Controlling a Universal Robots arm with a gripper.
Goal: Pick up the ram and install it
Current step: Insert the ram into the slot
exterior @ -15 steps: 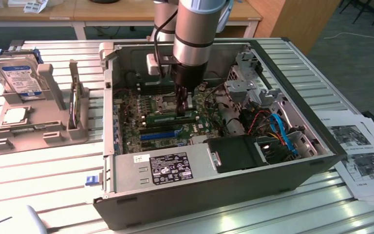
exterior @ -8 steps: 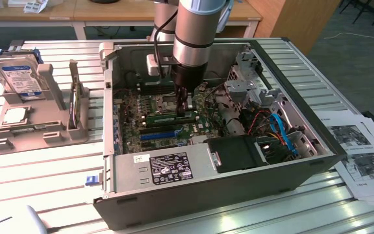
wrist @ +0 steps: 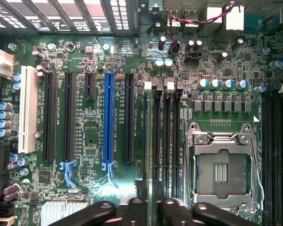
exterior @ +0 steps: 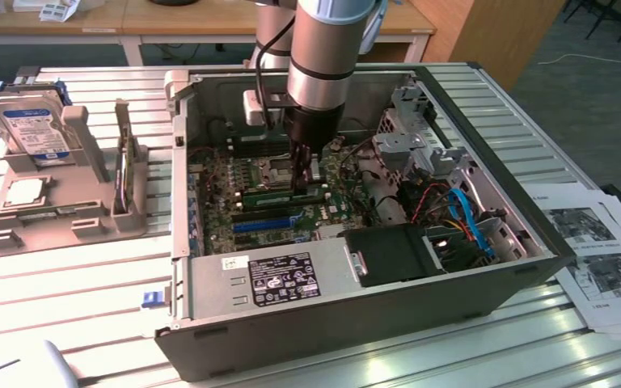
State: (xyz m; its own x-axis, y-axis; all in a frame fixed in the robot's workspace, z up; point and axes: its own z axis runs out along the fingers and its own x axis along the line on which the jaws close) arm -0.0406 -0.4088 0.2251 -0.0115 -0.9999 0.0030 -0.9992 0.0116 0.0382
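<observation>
Ram (exterior: 278,196), long thin green stick, on edge among dark slots (wrist: 172,136)

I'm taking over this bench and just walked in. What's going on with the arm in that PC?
The robot arm reaches down into the open computer case on the table. Its gripper is low over the motherboard, at the memory slots beside the CPU socket. A thin green stick, apparently the ram, sits at those slots right under the gripper. Whether it is seated or gripped cannot be told. A hard drive stands apart at the exterior view's left.
</observation>
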